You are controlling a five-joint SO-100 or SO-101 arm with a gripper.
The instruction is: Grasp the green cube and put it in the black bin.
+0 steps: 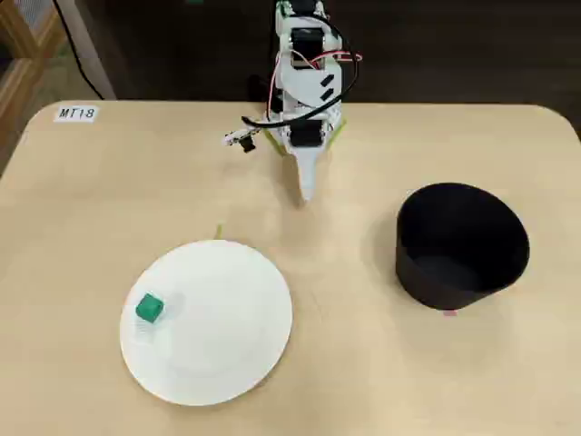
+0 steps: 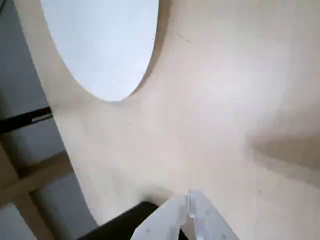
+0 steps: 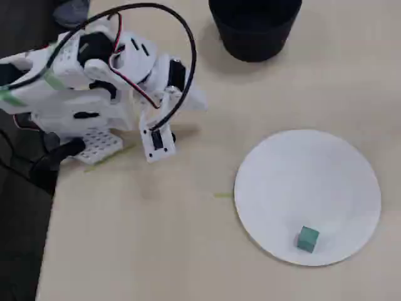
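The green cube (image 1: 150, 308) sits on the white plate (image 1: 236, 309) toward the table's (image 1: 363, 381) front-left corner, probably light, rigid and slightly slick, best pinched across two opposite flat faces, while the gripper (image 1: 306, 193), pressed closed and empty, hovers near the back edge.

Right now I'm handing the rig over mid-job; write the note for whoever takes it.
Tool: shut and empty, parked near the arm's base, pointing down at bare table.
Green cube: on the white plate, near the plate's left edge in a fixed view. It is not visible in the wrist view.
Black bin: upright on the table, apart from the plate, looks empty.
Done: nothing yet.
Left: reach to the plate, grasp the cube, carry it to the bin, release it.
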